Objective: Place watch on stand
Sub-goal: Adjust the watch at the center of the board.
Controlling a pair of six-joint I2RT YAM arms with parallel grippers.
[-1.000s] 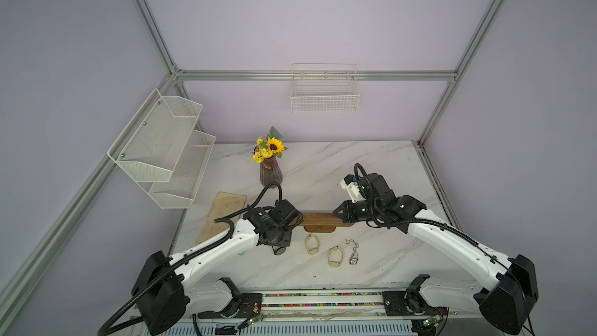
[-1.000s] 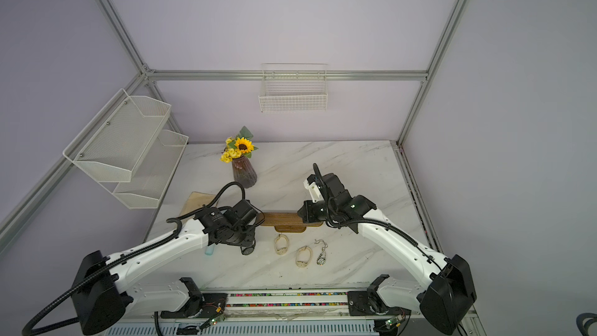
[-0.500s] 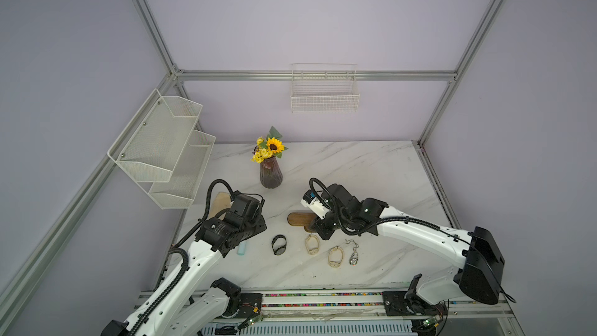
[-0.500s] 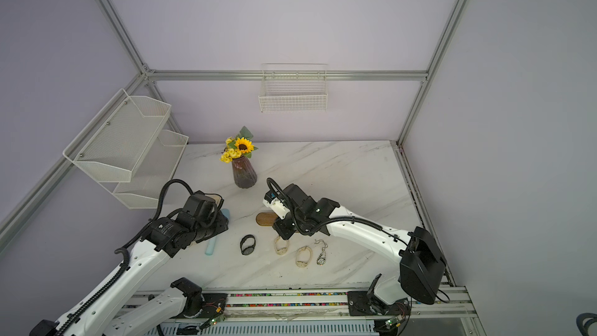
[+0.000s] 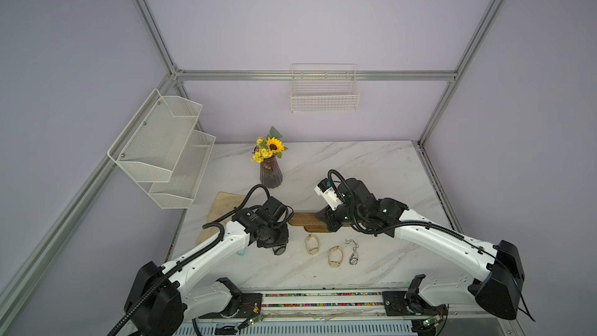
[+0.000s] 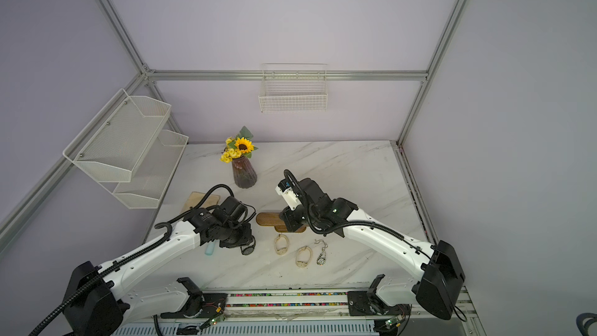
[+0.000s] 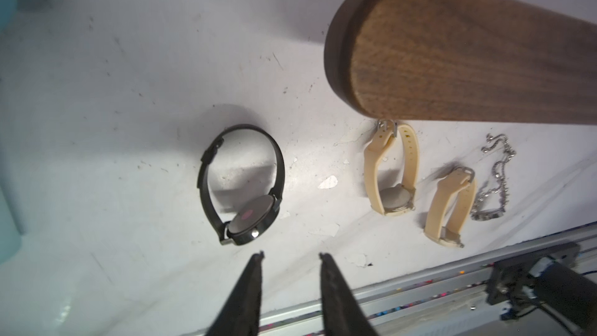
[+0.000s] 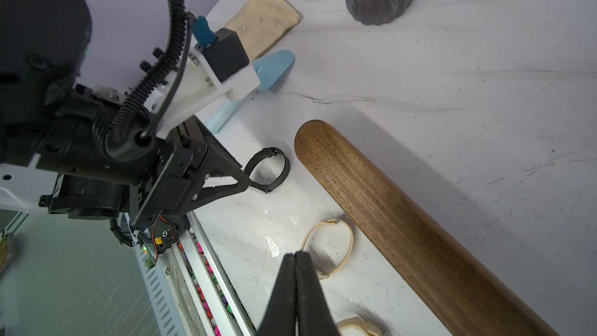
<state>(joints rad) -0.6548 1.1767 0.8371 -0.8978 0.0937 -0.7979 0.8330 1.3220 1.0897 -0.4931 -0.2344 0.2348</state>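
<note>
**Watch on table, not yet on stand**

- Stand [image 5: 303, 218]: mid-table [image 5: 355, 169], its bar running left to right. The left end is bare; the right arm covers the right part in both top views.
- Black watch [image 7: 255, 218]: lies on the table, strap closed in a loop, just left of and nearer than the bar's left end. Not touching the stand.
- Left gripper [image 7: 290, 255]: fingers parted, nothing between them. Tips sit just short of the watch face on its near side. They do not touch it.
- Right gripper [image 8: 295, 253]: fingers pressed together, empty. It hangs beside the bar's near side, above a beige watch [image 7: 392, 200].
- Also on the table, right of that one: a second beige watch [image 7: 455, 177] and a silver chain [image 7: 486, 214].
</note>
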